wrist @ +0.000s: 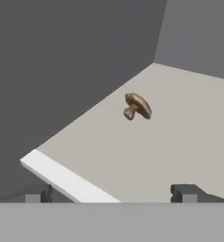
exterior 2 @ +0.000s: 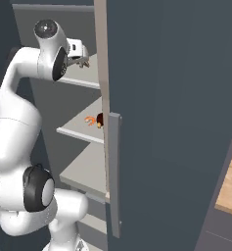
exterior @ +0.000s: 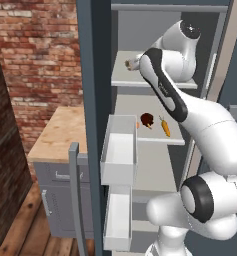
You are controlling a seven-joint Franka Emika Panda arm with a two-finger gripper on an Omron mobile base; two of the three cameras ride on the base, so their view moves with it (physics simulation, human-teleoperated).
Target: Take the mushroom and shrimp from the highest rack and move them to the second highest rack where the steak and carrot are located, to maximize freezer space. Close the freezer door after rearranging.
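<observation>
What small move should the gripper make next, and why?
Probably move forward and down toward the mushroom. The gripper is open and empty, and the mushroom lies on the top rack ahead of the fingertips, not yet between them.

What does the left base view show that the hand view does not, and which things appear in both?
Left base view alone: the steak and carrot on the second highest rack, the open freezer door's white bins, a wooden counter and the brick wall.

Hand view alone: the gripper with its jaws wide apart and nothing between them, aimed along the shelf, and the shelf's white front edge.

Both: the mushroom lying on the highest rack, apart from the gripper.
</observation>
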